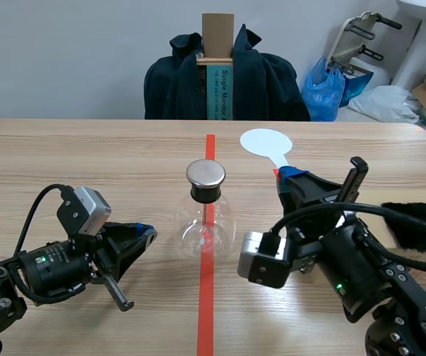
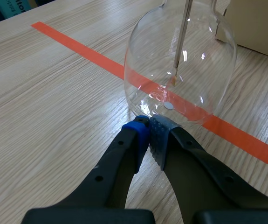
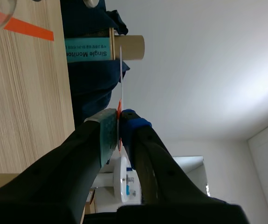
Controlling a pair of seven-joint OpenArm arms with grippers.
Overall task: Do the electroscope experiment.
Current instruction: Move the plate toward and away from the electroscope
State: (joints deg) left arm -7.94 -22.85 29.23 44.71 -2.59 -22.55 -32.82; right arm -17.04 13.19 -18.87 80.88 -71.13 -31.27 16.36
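The electroscope, a clear glass flask (image 1: 206,222) with a round metal cap (image 1: 205,174), stands on the red centre line. In the left wrist view a thin metal rod (image 2: 182,42) hangs inside the flask (image 2: 203,56). My left gripper (image 1: 143,234) lies low on the table left of the flask, shut on nothing, its tips (image 2: 148,129) almost at the glass base. My right gripper (image 1: 290,176) is raised to the right of the flask and shut on the handle of a white round paddle (image 1: 266,142). The right wrist view shows this paddle (image 3: 120,70) edge-on between the pads.
A black furry cloth (image 1: 420,219) lies on a beige board (image 1: 390,199) at the right edge. Beyond the far table edge stand a chair draped with a dark jacket (image 1: 264,81), a cardboard box (image 1: 218,35) and a blue bag (image 1: 325,90).
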